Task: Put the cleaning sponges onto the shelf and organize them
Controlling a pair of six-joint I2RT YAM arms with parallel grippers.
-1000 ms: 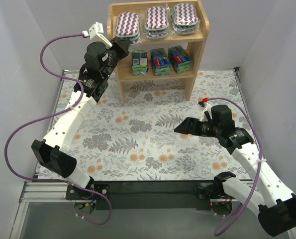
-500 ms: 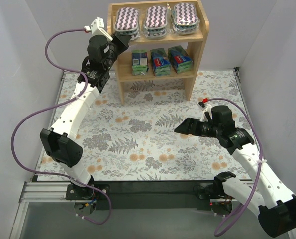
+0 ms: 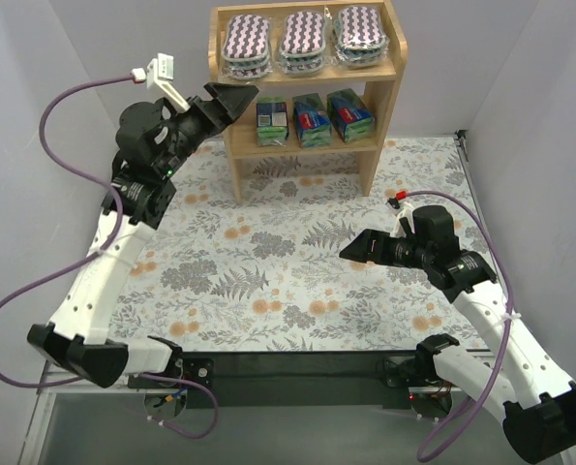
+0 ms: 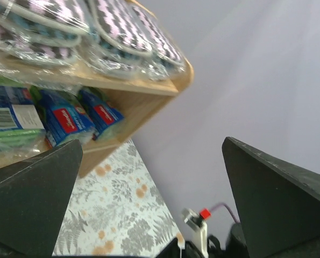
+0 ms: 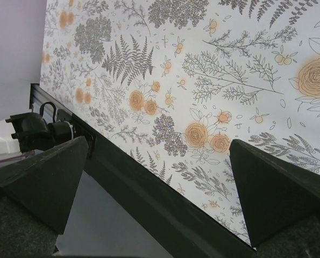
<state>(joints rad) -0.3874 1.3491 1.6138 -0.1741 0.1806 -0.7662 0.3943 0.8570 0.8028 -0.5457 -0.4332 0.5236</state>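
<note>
Top and left wrist: label (image 4: pixel 8 116) on pack (image 4: pixel 15 137)

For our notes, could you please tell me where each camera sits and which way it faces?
Top: fixed above and behind, looking down on table and shelf; left arm and right arm show.
Left wrist: beside the shelf, looking past its sponges toward the right wall; open left tool shows.
Right wrist: over the table, facing its near edge; open right tool shows.
Shared: top and left wrist both show the shelf.
</note>
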